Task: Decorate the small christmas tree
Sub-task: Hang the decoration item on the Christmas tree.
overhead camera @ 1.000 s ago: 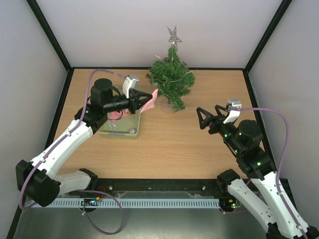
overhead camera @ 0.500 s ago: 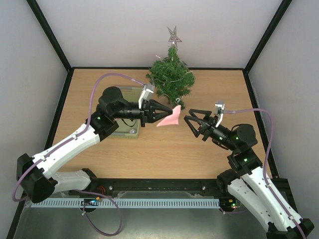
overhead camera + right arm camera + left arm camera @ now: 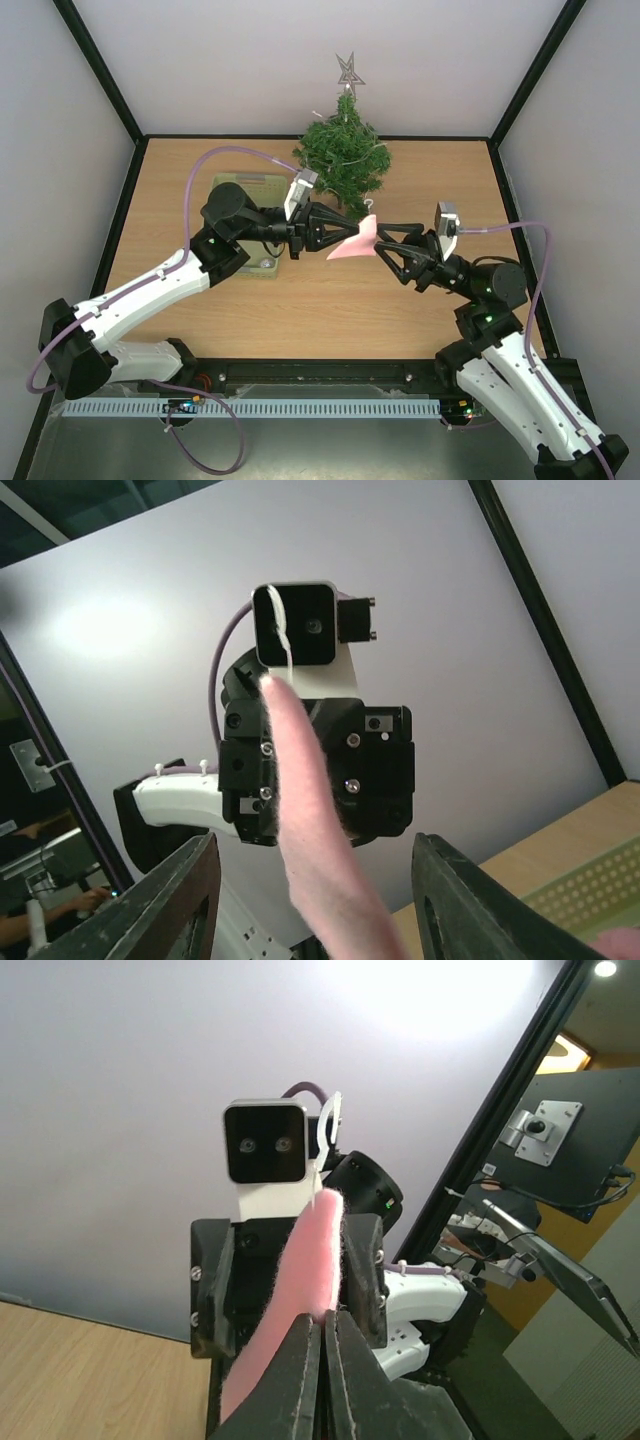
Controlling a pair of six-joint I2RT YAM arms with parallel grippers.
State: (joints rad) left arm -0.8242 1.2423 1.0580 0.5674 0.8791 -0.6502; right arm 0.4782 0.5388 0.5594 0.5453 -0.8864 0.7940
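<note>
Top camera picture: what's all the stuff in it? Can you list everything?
small christmas tree: one, dark green, back middle of the table
star: one, silvery, on the treetop
pink ornament: one, pink, in the air in front of the tree
basket: one, pale green, left of the tree, partly hidden by the left arm
table: one, light wood, under everything
left fingers: two, black, shut on the pink ornament
right fingers: two, black, open either side of the pink ornament
</note>
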